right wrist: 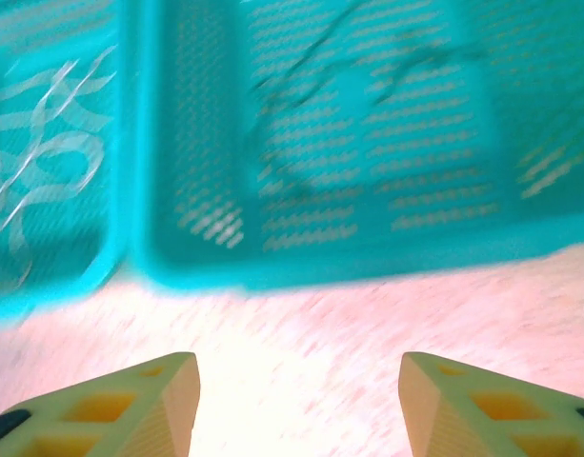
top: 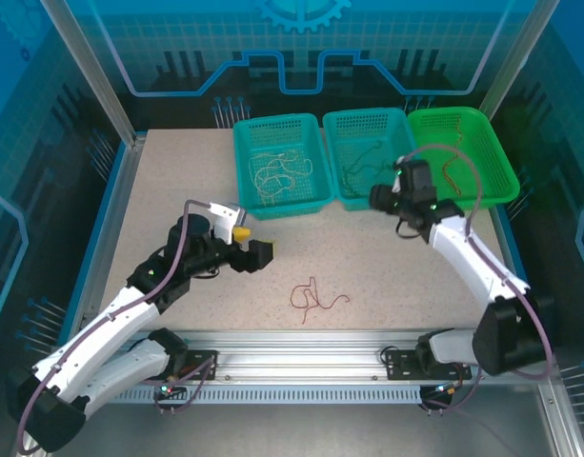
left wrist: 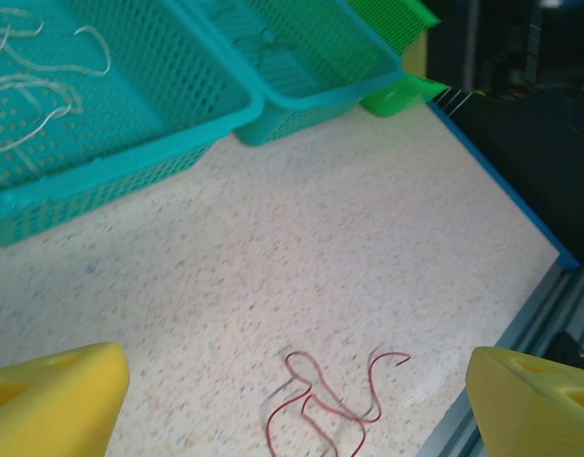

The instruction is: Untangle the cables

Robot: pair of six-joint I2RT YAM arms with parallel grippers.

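Speckled table (top: pixel 177 181) holds a red cable (top: pixel 313 298); left gripper (left wrist: pixel 296 371), right gripper (right wrist: pixel 298 376) gape.

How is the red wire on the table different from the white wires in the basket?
The red wire is a small bunch on the table; the white wires spread wide inside the left teal basket. Both are thin and curly.

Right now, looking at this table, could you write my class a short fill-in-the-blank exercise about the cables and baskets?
1. The loose cable on the table is ___.
2. The cables in the left basket are ___.
3. The right basket is coloured ___.
4. The left gripper has its jaws ___, holding nothing.
Missing words: red; white; green; open.
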